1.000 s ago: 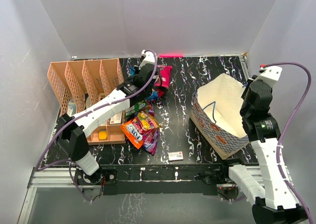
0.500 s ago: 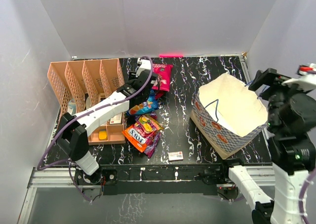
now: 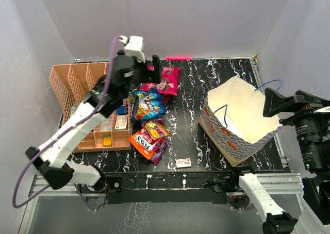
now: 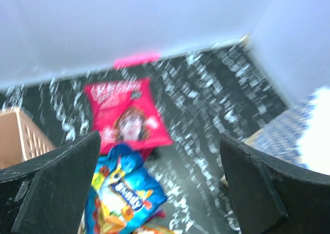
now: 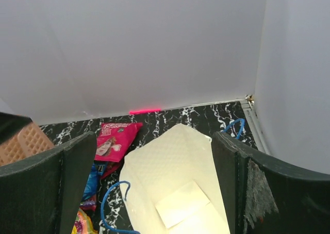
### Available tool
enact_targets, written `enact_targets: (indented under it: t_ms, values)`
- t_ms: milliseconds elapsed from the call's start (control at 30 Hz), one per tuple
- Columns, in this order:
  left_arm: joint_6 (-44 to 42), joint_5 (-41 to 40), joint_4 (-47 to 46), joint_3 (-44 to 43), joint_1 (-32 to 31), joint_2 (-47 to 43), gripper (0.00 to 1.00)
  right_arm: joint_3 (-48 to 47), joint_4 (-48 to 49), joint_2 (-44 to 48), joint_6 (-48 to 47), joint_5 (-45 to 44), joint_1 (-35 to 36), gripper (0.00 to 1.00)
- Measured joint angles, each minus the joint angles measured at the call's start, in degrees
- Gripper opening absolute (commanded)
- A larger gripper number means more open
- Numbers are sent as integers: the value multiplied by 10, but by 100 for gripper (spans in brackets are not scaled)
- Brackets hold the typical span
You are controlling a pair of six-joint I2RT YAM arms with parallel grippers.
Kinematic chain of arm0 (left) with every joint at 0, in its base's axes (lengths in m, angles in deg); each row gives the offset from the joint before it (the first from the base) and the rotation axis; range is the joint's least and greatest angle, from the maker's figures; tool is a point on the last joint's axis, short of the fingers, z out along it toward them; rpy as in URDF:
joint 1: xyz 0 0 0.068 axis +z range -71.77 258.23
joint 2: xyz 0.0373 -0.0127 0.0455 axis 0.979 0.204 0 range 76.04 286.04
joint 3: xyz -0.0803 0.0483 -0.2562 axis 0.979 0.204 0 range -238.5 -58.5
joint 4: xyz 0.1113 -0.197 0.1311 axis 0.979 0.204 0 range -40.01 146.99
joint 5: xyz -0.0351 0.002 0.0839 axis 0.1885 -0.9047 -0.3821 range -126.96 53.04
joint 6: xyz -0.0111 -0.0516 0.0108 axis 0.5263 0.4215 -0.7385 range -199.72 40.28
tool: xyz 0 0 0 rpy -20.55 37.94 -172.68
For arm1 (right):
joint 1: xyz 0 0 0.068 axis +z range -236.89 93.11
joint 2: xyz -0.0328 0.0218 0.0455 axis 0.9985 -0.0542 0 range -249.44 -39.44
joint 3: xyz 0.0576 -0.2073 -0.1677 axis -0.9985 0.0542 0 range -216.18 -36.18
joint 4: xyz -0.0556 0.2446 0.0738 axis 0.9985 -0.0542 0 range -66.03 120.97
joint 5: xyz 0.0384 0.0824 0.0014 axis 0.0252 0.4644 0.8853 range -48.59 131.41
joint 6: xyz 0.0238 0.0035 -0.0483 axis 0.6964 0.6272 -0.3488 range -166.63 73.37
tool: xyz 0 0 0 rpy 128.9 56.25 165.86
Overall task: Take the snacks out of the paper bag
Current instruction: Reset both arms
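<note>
The snacks lie on the black marbled table left of the bag: a pink packet (image 3: 167,79), a blue packet (image 3: 147,105), orange and yellow packets (image 3: 148,136) and a purple one (image 3: 160,150). My left gripper (image 3: 150,71) hangs open high above them. Its wrist view shows the pink packet (image 4: 126,115) and blue packet (image 4: 121,193) below the left gripper (image 4: 160,138). The paper bag (image 3: 240,118) stands open at the right. My right gripper (image 3: 282,104) is open above its right rim. Between the open fingers of the right gripper (image 5: 153,136), the paper bag (image 5: 170,167) shows its cream inside and a blue handle.
A peach-orange divider rack (image 3: 85,84) stands at the back left, with small items in its front tray. A small white box (image 3: 183,163) lies near the front edge. A pink tape strip (image 3: 178,57) marks the back wall. Walls close in on three sides.
Both grippers have opened. The left arm has risen up and back off the snack pile, uncovering the blue packet. The right arm has pulled away from the bag's rim, up and to the right.
</note>
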Motion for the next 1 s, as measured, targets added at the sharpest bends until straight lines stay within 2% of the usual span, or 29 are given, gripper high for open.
enact_targets:
  t_ms: [233,333,467,667,1000]
  values:
    - [-36,108,-86,-27,0,-120,98,-90,-53,-12,13,37,0,98]
    - [-51,128,-115,-27,0,-161,98,-155,-57,-29,13,45,0,98]
    - [-73,134,-144,-28,0,-201,98,-182,-58,-35,14,54,0,98]
    - [-109,133,-155,-37,0,-222,98,-185,-59,-58,15,60,0,98]
    - [-177,118,-179,-60,0,-188,98,-190,-54,-115,18,42,0,98]
